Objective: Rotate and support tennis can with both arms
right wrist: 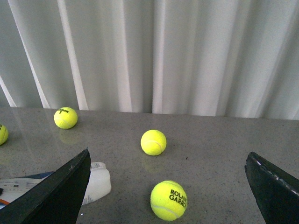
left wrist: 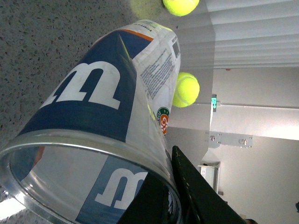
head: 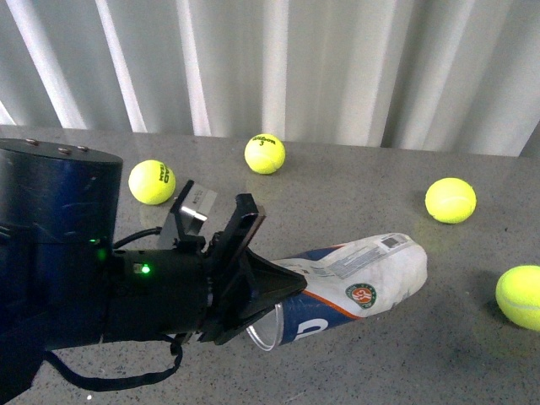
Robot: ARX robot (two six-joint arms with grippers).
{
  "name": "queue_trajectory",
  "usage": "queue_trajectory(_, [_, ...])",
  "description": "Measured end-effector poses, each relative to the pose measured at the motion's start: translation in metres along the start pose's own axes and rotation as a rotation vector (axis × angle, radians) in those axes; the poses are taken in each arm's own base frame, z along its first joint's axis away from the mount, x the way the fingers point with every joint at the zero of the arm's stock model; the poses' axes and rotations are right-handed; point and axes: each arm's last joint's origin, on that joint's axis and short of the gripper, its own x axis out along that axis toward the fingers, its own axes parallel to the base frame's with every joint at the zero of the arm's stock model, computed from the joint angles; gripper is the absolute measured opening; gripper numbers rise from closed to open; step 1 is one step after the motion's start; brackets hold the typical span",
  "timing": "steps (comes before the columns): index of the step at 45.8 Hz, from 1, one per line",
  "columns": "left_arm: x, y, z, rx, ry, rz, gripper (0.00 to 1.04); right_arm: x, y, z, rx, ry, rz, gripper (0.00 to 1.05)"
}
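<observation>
The tennis can (head: 354, 283) lies on its side on the grey table, its open silver rim toward me and its white closed end pointing right. My left gripper (head: 253, 291) is shut on the can's rim, one finger inside the mouth and one outside. In the left wrist view the tennis can (left wrist: 100, 116) fills the frame, showing its blue label with the white W, and a black finger (left wrist: 187, 186) presses its wall. My right gripper (right wrist: 168, 186) is open above the table; the can's white end (right wrist: 98, 184) shows beside its finger. The right arm is out of the front view.
Several yellow-green tennis balls lie loose on the table: one (head: 152, 182) at back left, one (head: 265, 153) at back centre, one (head: 450, 200) at right, one (head: 519, 297) at the right edge. A Roland Garros ball (right wrist: 168, 200) lies beyond my right fingers. White curtains hang behind.
</observation>
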Motion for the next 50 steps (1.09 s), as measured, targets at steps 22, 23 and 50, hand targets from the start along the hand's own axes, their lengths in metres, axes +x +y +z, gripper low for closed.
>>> queue_trajectory(22, [-0.046,-0.119,0.047,0.41,0.037,0.309,0.04,0.0,0.0,0.0,0.0,0.0,0.0,0.98])
queue_trajectory(23, [-0.046,-0.127,0.05,0.45,0.051,0.343,0.04,0.0,0.0,0.0,0.0,0.0,0.0,0.98])
queue_trajectory(50, [0.007,-0.191,0.037,1.285,0.721,0.885,0.04,0.0,0.0,0.0,0.0,0.0,0.0,0.98])
